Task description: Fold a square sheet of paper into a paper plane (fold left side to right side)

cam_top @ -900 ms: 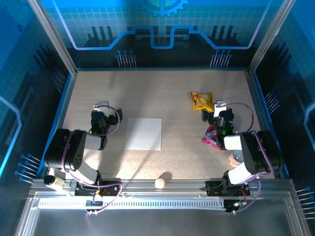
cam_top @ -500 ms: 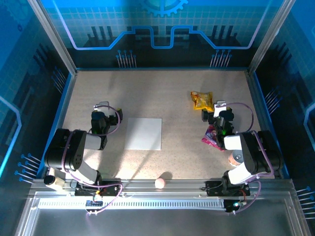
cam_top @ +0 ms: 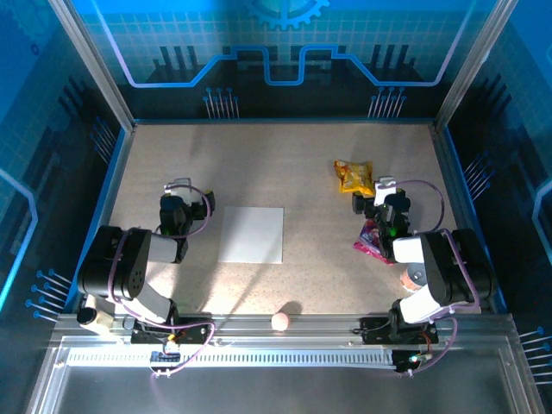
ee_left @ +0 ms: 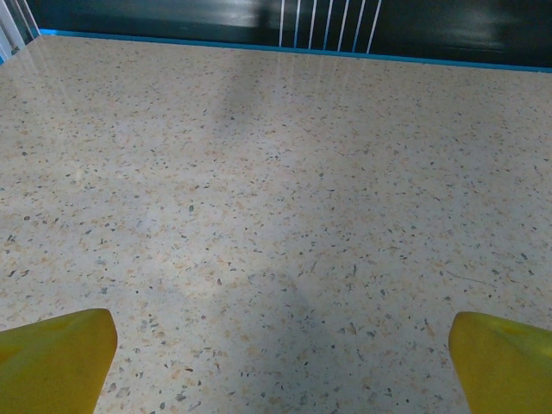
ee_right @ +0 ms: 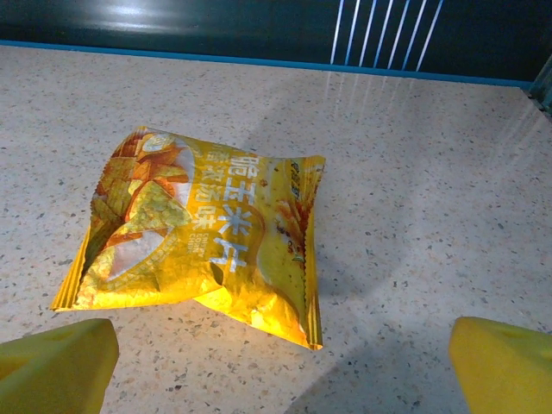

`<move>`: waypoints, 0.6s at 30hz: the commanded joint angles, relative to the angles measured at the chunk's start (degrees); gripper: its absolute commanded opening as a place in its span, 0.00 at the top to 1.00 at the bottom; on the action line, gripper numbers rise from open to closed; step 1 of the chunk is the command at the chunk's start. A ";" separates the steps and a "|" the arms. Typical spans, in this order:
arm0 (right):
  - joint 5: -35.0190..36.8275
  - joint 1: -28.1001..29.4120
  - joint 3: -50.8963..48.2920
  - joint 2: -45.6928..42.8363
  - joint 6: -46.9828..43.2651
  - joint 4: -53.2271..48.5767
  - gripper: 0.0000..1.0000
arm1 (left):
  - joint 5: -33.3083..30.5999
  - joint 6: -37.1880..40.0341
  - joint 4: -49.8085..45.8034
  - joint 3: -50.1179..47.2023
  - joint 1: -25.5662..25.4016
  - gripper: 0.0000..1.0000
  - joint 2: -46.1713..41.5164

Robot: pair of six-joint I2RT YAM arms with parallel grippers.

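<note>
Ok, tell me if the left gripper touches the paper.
Apart: the top external view shows bare table between the left gripper and the square sheet of paper.

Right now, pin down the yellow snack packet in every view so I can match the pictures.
Top external: yellow snack packet right of centre, just beyond the right gripper.
Right wrist: the packet centre-left, ahead of the yellow fingertips.
Left wrist: speckled table stretching to the far wall.
Shared landmark: white rods on the far wall.
</note>
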 commanded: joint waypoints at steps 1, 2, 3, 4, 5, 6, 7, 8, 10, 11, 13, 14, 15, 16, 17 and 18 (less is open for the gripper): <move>0.00 -0.79 1.07 -4.01 0.36 -2.77 0.01 | 0.09 0.45 -6.53 1.47 0.25 0.00 -7.85; 0.22 -0.82 1.00 -6.48 0.48 -4.99 0.01 | 0.07 0.29 -10.54 2.16 0.27 0.00 -11.13; 0.54 -0.83 1.00 -9.28 0.57 -7.17 0.01 | 0.18 -0.19 -14.86 3.15 0.26 0.00 -14.40; 0.93 -0.79 1.15 -12.57 0.83 -10.07 0.01 | 0.47 -1.16 -20.07 4.66 0.26 0.00 -17.79; 1.19 -0.91 1.71 -15.55 1.53 -13.38 0.01 | 0.99 -2.96 -25.75 6.47 0.34 0.00 -20.49; 1.11 -1.17 2.68 -18.48 2.36 -17.31 0.01 | 2.24 -5.03 -31.88 8.86 0.46 0.00 -22.73; 0.77 -1.30 4.29 -21.20 3.50 -22.17 0.01 | 4.38 -7.54 -38.91 11.77 0.55 0.00 -24.33; -0.38 -1.52 5.79 -23.31 4.63 -26.51 0.01 | 6.72 -9.72 -45.01 14.50 0.71 0.00 -25.11; -3.91 -1.47 9.37 -26.97 7.59 -34.89 0.01 | 13.75 -11.97 -55.95 19.57 0.81 0.00 -25.11; -5.70 -1.42 11.23 -28.23 9.33 -40.01 0.01 | 17.85 -12.51 -59.67 21.48 0.77 0.00 -24.67; -10.58 -1.41 14.99 -29.74 12.53 -47.92 0.01 | 25.18 -11.99 -66.50 24.83 -0.56 0.00 -23.38; -13.12 -1.41 16.41 -30.08 13.77 -50.55 0.01 | 25.21 -11.86 -69.83 26.02 -2.29 0.00 -22.88; -16.08 -1.30 17.83 -30.20 15.59 -53.10 0.01 | 24.55 -11.47 -72.82 26.87 -4.72 0.00 -22.55; -18.63 -1.33 18.96 -30.11 16.91 -54.95 0.01 | 23.88 -11.40 -74.67 27.12 -7.08 0.00 -22.27; -20.98 -1.31 19.88 -29.96 17.86 -56.60 0.01 | 23.52 -12.02 -75.71 26.90 -9.23 0.00 -22.12; -22.56 -1.20 20.70 -29.94 19.12 -58.35 0.01 | 23.44 -13.62 -75.97 26.33 -11.49 0.00 -21.86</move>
